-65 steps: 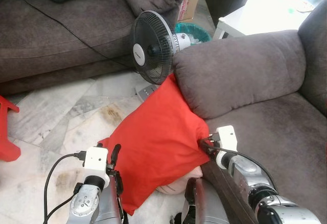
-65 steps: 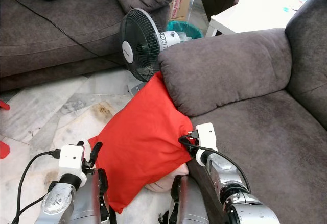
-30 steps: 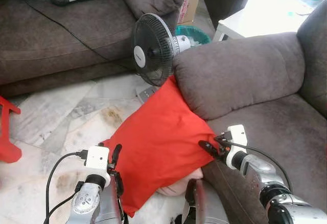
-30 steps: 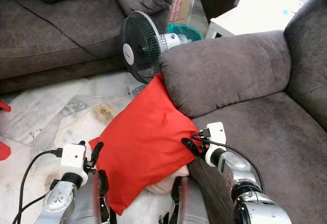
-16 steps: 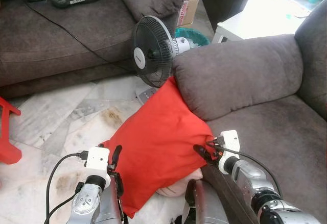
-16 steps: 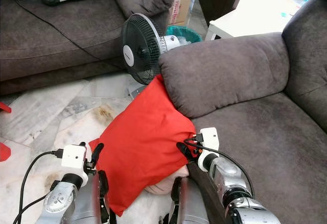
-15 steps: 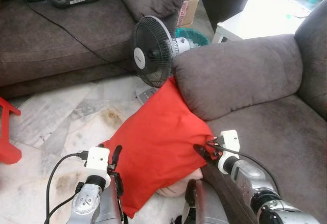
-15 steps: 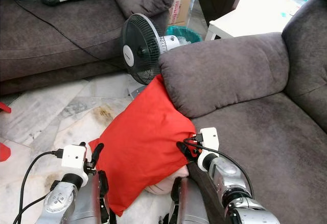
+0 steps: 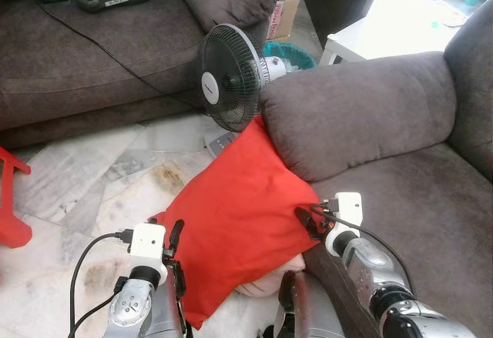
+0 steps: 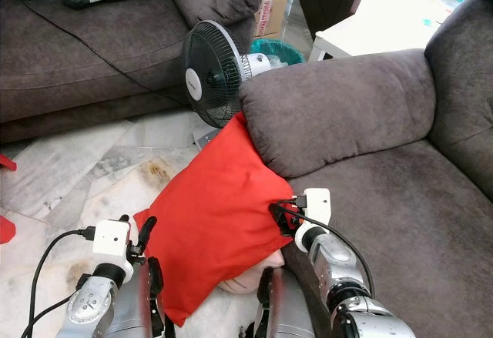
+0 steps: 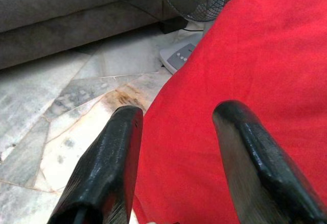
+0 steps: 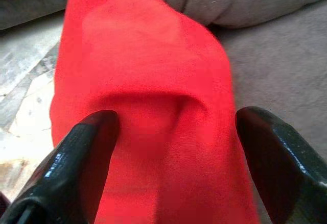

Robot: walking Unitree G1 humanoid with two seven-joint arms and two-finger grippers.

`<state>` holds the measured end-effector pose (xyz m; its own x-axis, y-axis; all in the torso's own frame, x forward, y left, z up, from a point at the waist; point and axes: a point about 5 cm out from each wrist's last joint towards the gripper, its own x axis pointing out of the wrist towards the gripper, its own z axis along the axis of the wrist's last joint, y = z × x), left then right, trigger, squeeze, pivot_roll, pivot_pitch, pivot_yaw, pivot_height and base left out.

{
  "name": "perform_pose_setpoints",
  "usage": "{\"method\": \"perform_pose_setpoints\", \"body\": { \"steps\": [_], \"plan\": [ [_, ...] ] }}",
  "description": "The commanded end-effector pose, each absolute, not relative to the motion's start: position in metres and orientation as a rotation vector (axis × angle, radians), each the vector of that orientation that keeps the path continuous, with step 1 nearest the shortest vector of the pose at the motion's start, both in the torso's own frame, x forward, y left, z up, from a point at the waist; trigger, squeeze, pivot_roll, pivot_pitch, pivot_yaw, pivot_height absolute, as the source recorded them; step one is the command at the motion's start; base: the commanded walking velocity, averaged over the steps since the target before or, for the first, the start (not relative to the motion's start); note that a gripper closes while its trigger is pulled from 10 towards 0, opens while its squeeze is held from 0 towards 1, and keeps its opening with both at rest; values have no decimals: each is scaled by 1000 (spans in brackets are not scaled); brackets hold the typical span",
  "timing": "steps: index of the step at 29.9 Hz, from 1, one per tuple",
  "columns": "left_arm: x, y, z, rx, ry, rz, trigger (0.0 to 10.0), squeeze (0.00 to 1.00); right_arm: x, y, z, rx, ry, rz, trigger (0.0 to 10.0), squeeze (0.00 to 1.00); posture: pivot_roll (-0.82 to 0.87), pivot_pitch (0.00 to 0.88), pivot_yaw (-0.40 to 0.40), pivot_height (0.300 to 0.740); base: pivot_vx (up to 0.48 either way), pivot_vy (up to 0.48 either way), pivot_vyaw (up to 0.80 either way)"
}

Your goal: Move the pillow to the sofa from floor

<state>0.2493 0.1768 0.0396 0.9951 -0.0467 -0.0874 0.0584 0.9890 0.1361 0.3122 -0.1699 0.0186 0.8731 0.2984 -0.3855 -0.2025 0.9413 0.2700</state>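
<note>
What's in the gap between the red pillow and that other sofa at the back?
In the left eye view, bare marble floor lies between the red pillow and the far sofa, and the black fan stands at the pillow's upper tip.

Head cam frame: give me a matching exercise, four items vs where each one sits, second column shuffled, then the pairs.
Column 1
1. red pillow
2. fan
3. left gripper
4. right gripper

Column 2
A. open at the pillow's corner beside the sofa seat
B. on the floor, beyond the pillow
C. leaning against the sofa's armrest
D. open at the pillow's floor-side edge

Pairs: 1-C, 2-B, 3-D, 4-A
</note>
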Motion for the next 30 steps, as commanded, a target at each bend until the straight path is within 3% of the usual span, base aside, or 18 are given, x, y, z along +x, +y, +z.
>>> {"method": "perform_pose_setpoints", "body": {
  "steps": [1,30],
  "plan": [
    [245,173,38,153,85,-65,10000,0,310,-172,16,228,449,251,10000,0,190,144,-157,571,0,0,0],
    [237,170,52,149,46,-44,10000,0,315,-163,19,291,403,168,10000,0,228,230,-172,571,0,0,0]
  ]
}}
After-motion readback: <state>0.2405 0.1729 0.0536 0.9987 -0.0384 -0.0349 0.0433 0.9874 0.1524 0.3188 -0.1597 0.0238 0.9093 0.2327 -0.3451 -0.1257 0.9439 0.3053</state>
